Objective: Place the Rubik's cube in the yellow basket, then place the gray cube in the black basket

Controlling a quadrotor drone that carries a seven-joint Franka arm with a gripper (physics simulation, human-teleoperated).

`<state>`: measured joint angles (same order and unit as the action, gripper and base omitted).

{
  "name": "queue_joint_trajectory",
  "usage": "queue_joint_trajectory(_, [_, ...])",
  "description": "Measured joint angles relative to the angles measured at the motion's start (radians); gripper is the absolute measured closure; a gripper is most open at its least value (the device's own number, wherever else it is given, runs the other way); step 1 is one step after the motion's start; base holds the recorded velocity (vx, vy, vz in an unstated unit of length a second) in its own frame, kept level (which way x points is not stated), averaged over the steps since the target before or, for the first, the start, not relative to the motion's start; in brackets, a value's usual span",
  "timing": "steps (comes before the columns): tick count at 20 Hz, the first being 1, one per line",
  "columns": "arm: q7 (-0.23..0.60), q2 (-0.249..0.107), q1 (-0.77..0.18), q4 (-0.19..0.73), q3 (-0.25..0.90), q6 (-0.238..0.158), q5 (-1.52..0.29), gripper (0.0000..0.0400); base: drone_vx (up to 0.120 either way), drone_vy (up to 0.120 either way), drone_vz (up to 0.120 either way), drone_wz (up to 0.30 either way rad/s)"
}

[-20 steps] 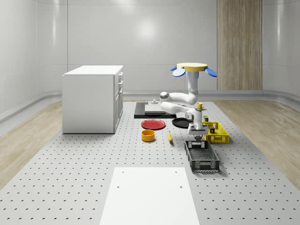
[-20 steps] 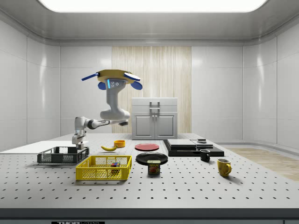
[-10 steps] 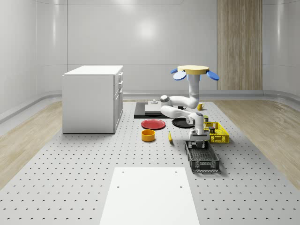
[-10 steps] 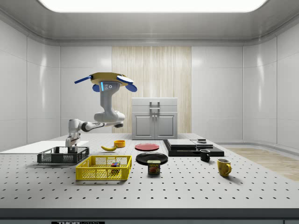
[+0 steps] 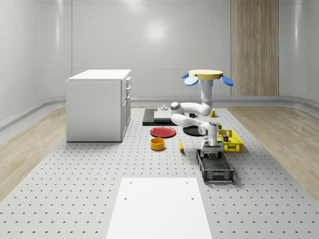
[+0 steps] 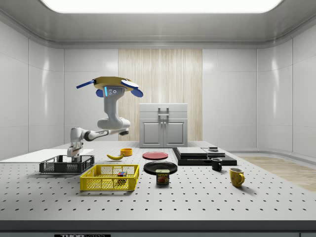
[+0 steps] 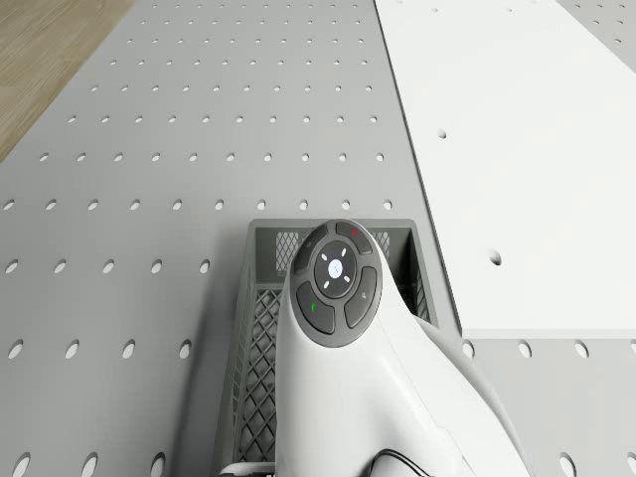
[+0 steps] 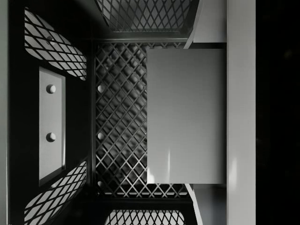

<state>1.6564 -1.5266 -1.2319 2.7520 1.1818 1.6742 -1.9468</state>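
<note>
The drone [image 5: 205,75] hovers beyond the yellow basket [image 5: 231,142], its arm reaching down into the near black basket [image 5: 216,168]. My gripper [image 5: 212,155] hangs inside the black basket [image 6: 66,164], low between its walls. In the wrist view the gray cube [image 8: 185,115] lies over the mesh floor between the two fingers. The Rubik's cube [image 6: 121,174] sits inside the yellow basket [image 6: 109,177]. The drone view looks down the arm onto the black basket [image 7: 260,298].
A banana [image 5: 180,145], an orange bowl [image 5: 157,144], a red plate [image 5: 163,132] and a black plate [image 5: 192,130] lie to the whole-scene view's left of the baskets. A white cabinet [image 5: 98,104] stands further left. A white board [image 5: 158,206] lies at the front.
The drone drifted toward the side view's left, carrying the arm along. The gripper came down deeper into the black basket.
</note>
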Motion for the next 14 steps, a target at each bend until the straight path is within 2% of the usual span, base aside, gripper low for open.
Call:
queue_joint_trajectory(12, [-0.002, 0.019, -0.023, -0.046, -0.1, 0.038, -0.096, 0.015, 0.0, 0.0, 0.0, 0.0])
queue_joint_trajectory(14, [-0.003, 0.023, -0.024, -0.052, -0.111, 0.041, -0.106, 0.0099, 0.0, 0.0, 0.0, 0.0])
